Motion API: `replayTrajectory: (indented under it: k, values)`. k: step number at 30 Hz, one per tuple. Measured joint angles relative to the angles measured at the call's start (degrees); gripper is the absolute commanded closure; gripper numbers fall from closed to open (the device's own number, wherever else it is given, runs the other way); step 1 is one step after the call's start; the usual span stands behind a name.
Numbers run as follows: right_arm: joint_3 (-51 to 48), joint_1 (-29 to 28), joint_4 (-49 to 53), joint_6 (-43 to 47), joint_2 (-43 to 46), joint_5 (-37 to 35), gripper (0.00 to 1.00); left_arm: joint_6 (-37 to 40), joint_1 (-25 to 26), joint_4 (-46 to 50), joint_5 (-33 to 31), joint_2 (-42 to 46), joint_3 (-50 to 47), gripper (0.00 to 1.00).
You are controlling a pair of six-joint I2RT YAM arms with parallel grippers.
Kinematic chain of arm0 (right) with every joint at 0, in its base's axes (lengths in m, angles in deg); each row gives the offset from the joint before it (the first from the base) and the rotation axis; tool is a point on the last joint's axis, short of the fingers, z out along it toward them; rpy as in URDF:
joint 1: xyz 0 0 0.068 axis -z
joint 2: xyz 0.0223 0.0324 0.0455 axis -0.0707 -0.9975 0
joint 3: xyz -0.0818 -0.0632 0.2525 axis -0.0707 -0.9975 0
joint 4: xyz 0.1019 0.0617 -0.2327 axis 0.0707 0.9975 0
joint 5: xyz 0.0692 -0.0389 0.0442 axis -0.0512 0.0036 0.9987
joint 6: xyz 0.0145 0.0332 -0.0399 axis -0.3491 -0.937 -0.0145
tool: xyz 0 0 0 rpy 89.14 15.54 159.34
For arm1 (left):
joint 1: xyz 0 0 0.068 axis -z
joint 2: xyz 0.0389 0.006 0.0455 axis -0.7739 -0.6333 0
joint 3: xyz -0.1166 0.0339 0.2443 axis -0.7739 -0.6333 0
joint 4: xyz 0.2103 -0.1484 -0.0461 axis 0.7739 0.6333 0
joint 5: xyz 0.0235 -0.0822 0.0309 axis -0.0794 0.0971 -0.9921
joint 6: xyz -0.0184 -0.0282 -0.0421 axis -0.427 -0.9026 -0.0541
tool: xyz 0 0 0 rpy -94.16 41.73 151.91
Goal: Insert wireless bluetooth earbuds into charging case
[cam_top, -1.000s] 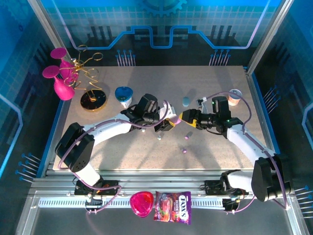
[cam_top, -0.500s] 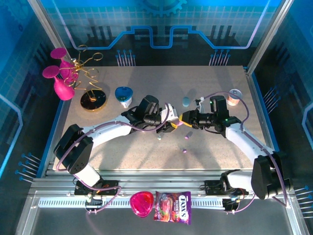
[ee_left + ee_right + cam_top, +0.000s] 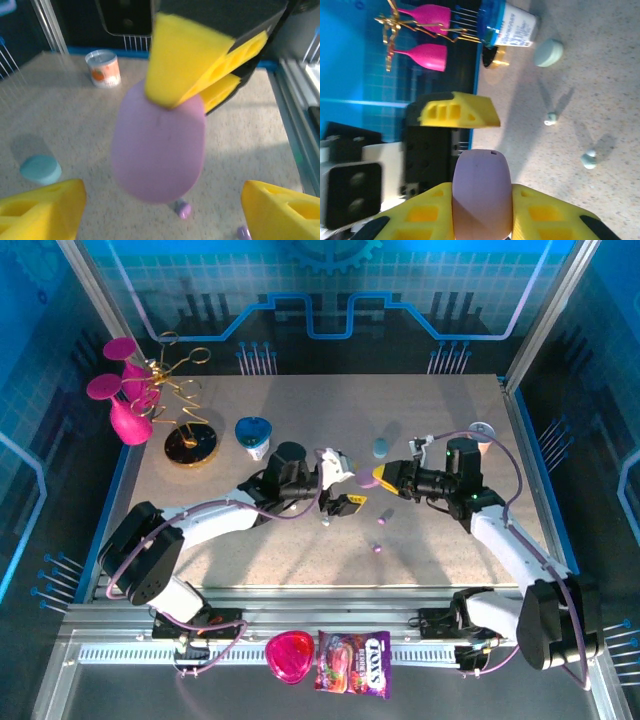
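My right gripper (image 3: 384,476) is clamped on the lilac case (image 3: 157,145) at mid-frame. My left gripper (image 3: 343,488) stands wide apart, gripping nothing, its fingers flanking the case. Two lilac earbuds (image 3: 385,519) lie loose on the table (image 3: 300,405), just below both grippers.

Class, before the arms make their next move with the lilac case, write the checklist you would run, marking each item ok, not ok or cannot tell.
1. Right gripper clamps the lilac case: ok.
2. Left gripper clear of the case, jaws wide: ok.
3. Case open to take buds: not ok, it looks shut.
4. Lilac earbuds lying free on the table: ok.
5. Grip firm enough to hold while the case is opened: cannot tell.
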Motion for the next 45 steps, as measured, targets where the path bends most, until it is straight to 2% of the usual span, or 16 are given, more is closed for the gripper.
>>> replayTrajectory:
  k: [7, 13, 16, 26, 40, 45]
  values:
    - [-3.93, 0.96, -14.97, -14.67, 4.24, 4.44, 0.75, -15.87, -3.15, -31.95, 3.72, -3.28, -6.86, 0.13]
    - [-4.61, 0.52, -24.59, -24.37, 5.73, 4.31, 0.75, -21.64, -3.43, -44.09, 5.99, -4.37, -6.84, 0.13]
    - [-4.61, -0.76, -28.7, -28.17, 5.7, 3.3, 0.75, -22.32, -3.13, -46.34, 7.02, -4.37, -6.84, 0.16]
    - [-4.55, -6.62, -36.89, -34.01, 1.38, -0.31, 0.76, -23.1, -1.22, -48.15, 8.72, -4.37, -6.32, 0.34]
    - [-4.55, -7.34, -39.32, -36.54, 0.81, 0.11, 0.76, -22.67, -1.75, -48.78, 8.07, -4.31, -6.29, 0.59]
    - [-4.55, -7.34, -39.69, -36.98, 0.76, 0.07, 0.75, -22.47, -1.84, -48.76, 8.09, -4.2, -6.29, 0.64]
